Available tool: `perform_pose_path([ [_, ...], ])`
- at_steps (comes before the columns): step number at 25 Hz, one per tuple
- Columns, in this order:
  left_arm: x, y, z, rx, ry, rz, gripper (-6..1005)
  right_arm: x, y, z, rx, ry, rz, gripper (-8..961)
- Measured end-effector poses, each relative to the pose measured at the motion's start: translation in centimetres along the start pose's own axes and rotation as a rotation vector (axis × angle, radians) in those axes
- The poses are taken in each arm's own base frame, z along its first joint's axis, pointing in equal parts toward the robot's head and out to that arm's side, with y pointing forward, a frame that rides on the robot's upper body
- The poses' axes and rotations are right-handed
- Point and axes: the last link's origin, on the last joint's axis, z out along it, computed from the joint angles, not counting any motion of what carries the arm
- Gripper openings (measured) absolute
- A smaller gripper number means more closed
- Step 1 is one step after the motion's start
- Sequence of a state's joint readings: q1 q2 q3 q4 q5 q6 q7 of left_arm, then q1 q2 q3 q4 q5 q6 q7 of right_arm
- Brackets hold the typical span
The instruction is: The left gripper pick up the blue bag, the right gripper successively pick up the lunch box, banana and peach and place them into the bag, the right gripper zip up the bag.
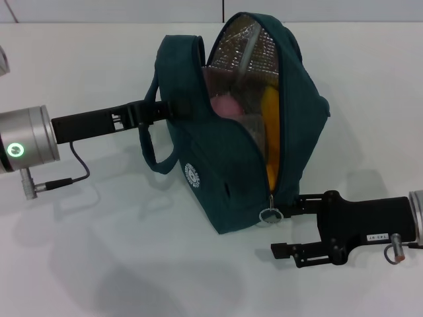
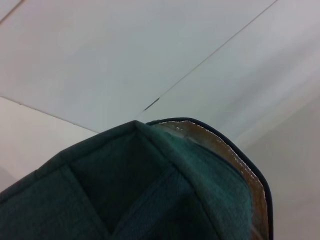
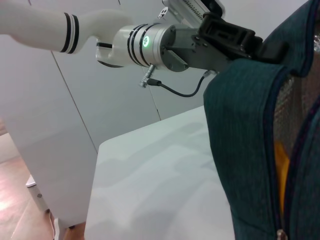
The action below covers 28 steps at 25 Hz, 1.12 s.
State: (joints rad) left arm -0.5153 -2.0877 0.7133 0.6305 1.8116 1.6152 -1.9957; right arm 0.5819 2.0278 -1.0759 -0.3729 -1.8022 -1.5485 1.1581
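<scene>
1. Zipper work is the step in hand, by my reading: the right gripper (image 1: 281, 228) sits at the near right part of the table (image 1: 99, 264), its two fingers spread apart. The upper finger reaches right up to the ring pull (image 1: 270, 215) at the near end of the zipper; whether it touches the ring I cannot tell. The lower finger lies free, close above the surface, holding nothing.

2. The blue bag (image 1: 225, 165) stands in the middle of the table, tilted, its mouth gaping. The zipper line runs from the ring pull at the near bottom end up and away toward the far top of the bag, so the pull lies just to the left of the right fingers and the closing stroke would travel away from the robot, along that long axis. The right arm is plainly the nearer one to the pull.

3. Inside the opening, against the silver lining, the banana (image 1: 271, 125) shows as a yellow strip along the right side and the peach (image 1: 225, 104) as a pink shape farther left. The lunch box cannot be made out clearly.

4. Farther back on the left, the left gripper (image 1: 153, 111) is clamped on the bag's edge near the opening, holding the bag up by its left side.
</scene>
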Motion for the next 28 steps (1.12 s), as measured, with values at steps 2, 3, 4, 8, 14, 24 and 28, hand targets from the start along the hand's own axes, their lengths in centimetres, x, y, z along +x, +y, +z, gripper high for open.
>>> perform_pose_path([
  [2,0.0,0.0,0.0,0.0,0.0,0.0,48,0.1,0.0,0.0,0.0,0.001,0.005,748],
  [3,0.0,0.0,0.0,-0.001,-0.001,0.001,48,0.1,0.0,0.1,0.001,0.001,0.007,742],
  [4,0.0,0.0,0.1,-0.001,-0.002,0.002,48,0.1,0.0,0.1,0.002,0.002,0.007,735],
  [8,0.0,0.0,0.1,-0.002,-0.004,0.003,48,0.2,0.0,0.1,0.003,0.003,0.008,715],
  [14,0.1,0.1,0.2,-0.003,-0.003,0.004,49,0.0,0.0,0.3,0.005,-0.015,0.017,695],
  [24,0.1,0.0,0.1,-0.002,-0.001,0.002,49,-0.1,-0.2,1.6,0.005,-0.003,0.011,661],
  [28,0.0,0.0,0.0,0.0,0.0,0.006,49,-0.1,-0.3,1.6,0.017,-0.001,0.013,647],
])
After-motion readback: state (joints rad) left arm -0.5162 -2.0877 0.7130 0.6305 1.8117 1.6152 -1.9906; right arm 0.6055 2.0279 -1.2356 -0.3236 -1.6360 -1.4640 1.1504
